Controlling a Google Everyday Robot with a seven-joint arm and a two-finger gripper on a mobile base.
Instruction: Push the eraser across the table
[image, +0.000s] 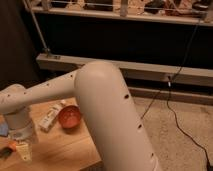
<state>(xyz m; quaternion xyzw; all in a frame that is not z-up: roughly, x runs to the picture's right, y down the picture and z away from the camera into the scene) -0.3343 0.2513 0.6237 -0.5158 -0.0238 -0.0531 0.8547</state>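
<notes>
My arm fills the middle of the camera view, its big white elbow (107, 100) up front and the forearm running left. The gripper (22, 149) hangs from the wrist (19, 122) at the lower left, well above the light-brown wooden table (65, 147). The eraser is hidden or out of view. A bit of orange (9, 146) shows just left of the gripper, touching or very close to it.
An orange-red bowl (70, 117) sits on the table right of the wrist, with a white tube-like object (50, 117) lying beside it. A blue patch (2, 130) shows at the left edge. Beyond the table's right edge are carpet, a black cable (175, 115) and a low rail (165, 75).
</notes>
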